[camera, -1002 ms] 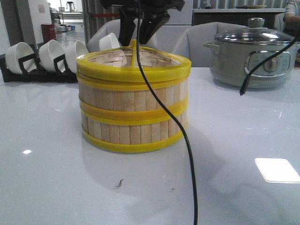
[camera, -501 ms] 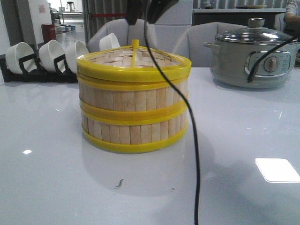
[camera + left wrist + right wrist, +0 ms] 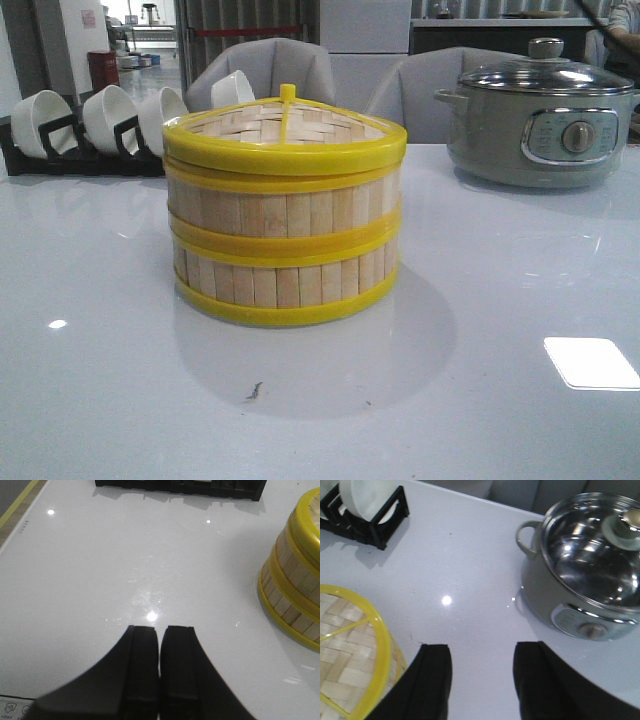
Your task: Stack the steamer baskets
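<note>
Where the white table [image 3: 520, 300] fills the middle of the front frame, we see the steamer baskets [image 3: 285, 245] stacked two high, the woven lid [image 3: 285, 130] seated on top. Upper left sits a black rack [image 3: 60, 150] of white bowls [image 3: 110, 115]; upper right, a grey electric pot [image 3: 540, 120]. We read no writing. Slats are pale, rims bright yellow. Our left gripper [image 3: 159, 667] is closed and empty; our right gripper [image 3: 481, 680] gapes, holding nothing.

I count two steamer baskets [image 3: 285, 250] stacked, one lid [image 3: 285, 130], one grey pot [image 3: 540, 120], four white bowls [image 3: 110, 115], one black rack [image 3: 60, 150], two chairs [image 3: 270, 70], two grippers, left gripper [image 3: 160, 630], right gripper [image 3: 480, 652].
</note>
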`<state>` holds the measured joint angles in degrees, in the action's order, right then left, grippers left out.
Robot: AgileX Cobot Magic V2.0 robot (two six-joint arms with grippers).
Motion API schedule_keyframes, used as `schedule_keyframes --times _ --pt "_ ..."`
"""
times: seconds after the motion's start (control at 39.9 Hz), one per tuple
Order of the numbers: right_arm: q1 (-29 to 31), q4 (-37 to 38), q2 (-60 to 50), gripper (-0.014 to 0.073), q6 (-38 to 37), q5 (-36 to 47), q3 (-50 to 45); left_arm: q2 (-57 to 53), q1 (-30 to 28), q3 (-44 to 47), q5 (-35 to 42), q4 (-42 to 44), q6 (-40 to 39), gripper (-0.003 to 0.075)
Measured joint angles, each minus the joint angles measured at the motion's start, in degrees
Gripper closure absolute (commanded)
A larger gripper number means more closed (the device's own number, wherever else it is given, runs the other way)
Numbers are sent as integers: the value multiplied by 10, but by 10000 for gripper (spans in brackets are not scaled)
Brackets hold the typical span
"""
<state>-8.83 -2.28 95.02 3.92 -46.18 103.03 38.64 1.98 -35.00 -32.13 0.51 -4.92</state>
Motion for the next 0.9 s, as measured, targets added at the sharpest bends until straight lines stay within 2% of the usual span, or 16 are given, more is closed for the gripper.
schedule_keyframes --times 0.25,0.43,0.63,0.83,0.9 --pt "87 0 -193 190 0 141 -281 0 0 0 0 0 0 635" --pt "128 0 -327 190 0 231 -460 0 0 0 0 0 0 635" --pt "139 0 -461 193 0 315 -622 0 0 0 0 0 0 635" --pt "139 0 -570 270 0 368 -739 0 0 0 0 0 0 635" --pt "139 0 -605 274 0 381 -774 0 0 0 0 0 0 635"
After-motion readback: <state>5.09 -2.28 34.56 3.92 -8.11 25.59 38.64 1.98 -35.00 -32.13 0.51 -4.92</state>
